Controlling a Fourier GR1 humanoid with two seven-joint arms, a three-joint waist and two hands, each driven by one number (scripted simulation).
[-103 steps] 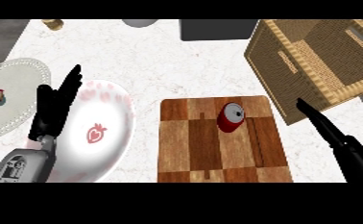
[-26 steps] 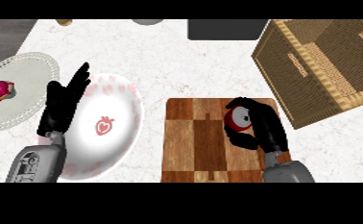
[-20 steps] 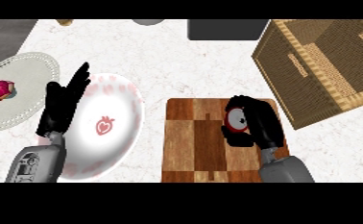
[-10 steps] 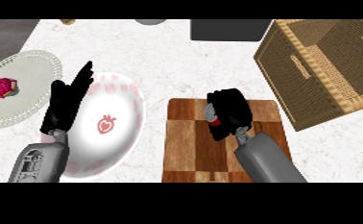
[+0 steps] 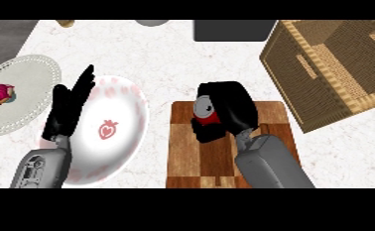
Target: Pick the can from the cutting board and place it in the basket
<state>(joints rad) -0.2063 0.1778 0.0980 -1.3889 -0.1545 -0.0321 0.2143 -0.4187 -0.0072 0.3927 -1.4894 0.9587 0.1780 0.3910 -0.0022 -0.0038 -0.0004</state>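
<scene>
A red can [image 5: 204,112] with a grey lid shows between the curled fingers of my right hand [image 5: 230,108], which is shut on it. Hand and can are over the upper left part of the checkered wooden cutting board [image 5: 198,160]; whether the can touches the board is hidden by the hand. The wicker basket [image 5: 307,84] stands to the right of the board, its open top facing up. My left hand [image 5: 67,107] rests open, fingers up, over the left rim of a white plate.
A white plate with a strawberry print [image 5: 110,131] lies left of the board. A pale round mat [image 5: 22,88] with a small pink item [image 5: 4,93] is at the far left. A dark box [image 5: 234,29] and a grey round object [image 5: 152,22] sit at the counter's back.
My right hand closed round the can and has shifted left and up over the board with it. The left hand has stayed in place.
</scene>
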